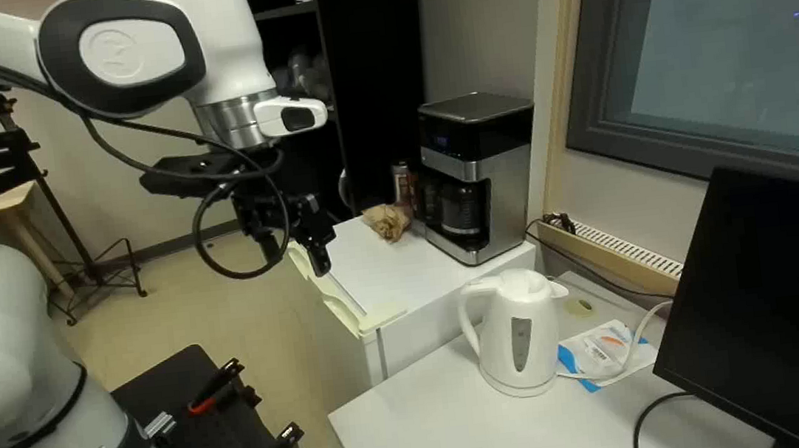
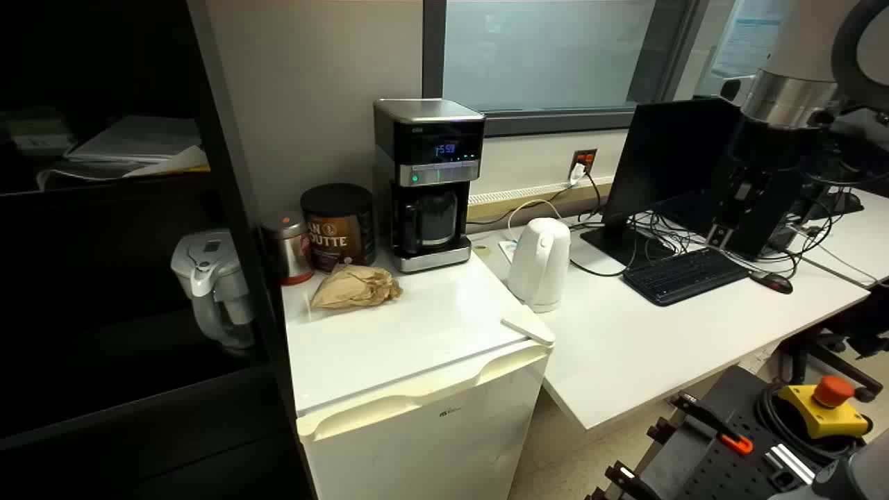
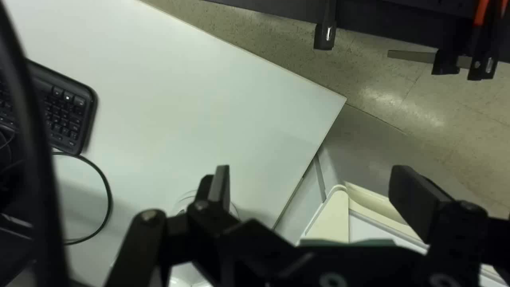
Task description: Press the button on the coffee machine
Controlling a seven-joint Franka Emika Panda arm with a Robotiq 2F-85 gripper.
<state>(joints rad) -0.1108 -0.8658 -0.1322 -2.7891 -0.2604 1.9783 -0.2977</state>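
Claw (image 3: 312,191) spread at the wrist view's bottom; in an exterior view, upper centre, the black-and-silver machine (image 2: 428,186) shows a lit blue display (image 2: 445,149) and green light (image 2: 415,178).

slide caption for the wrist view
Past the open black two-finger gripper: black keyboard on white tabletop, cream-trimmed white fridge alongside.

In the wrist view, glare spots the floor (image 3: 422,109); the pincer (image 3: 311,179) is blurred.
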